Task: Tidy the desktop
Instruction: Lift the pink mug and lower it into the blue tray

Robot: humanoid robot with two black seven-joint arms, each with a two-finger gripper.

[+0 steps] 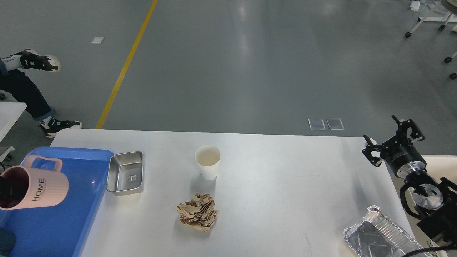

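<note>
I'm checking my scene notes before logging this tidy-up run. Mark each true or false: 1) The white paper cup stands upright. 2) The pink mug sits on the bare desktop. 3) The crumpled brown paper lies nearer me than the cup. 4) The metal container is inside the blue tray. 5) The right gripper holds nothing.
1) True: the white paper cup stands upright.
2) False: the pink mug is tilted over the blue tray.
3) True for the crumpled brown paper.
4) False: the metal container sits on the desktop beside the tray.
5) True: the right gripper is open and empty.
</note>
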